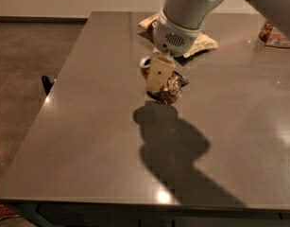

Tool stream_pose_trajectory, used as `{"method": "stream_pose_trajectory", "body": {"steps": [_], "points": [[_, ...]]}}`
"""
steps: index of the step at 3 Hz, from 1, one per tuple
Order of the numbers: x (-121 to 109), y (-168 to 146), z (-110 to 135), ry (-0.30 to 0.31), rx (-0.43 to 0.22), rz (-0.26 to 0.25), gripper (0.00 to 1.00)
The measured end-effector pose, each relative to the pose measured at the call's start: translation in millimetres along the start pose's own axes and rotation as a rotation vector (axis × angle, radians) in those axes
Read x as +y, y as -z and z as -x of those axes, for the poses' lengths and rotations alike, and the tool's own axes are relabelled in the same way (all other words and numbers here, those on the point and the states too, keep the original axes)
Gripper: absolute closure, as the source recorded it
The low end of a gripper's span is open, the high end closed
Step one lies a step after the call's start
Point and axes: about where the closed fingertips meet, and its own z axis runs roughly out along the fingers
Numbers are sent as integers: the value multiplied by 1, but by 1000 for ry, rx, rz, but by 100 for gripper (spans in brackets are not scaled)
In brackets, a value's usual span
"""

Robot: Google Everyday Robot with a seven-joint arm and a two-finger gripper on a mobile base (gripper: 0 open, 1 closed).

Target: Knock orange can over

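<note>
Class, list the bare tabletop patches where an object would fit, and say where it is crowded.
Bare: the left side, table edge to gripper; the near strip. Crowded: far centre, gripper hanging by the orange can, black bar and snack bag.

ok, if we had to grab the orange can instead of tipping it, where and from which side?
Probably the curved side wall below the silver rim, approached from the left of the camera view. The orange can looks tilted, with its rim and lower right end exposed. The gripper and black bar crowd its front and right.
</note>
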Motion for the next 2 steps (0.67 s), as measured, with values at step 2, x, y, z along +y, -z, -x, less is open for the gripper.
{"method": "stream_pose_trajectory", "body": {"steps": [2], "points": [[4,-15,-67,8,221,40,63]]}}
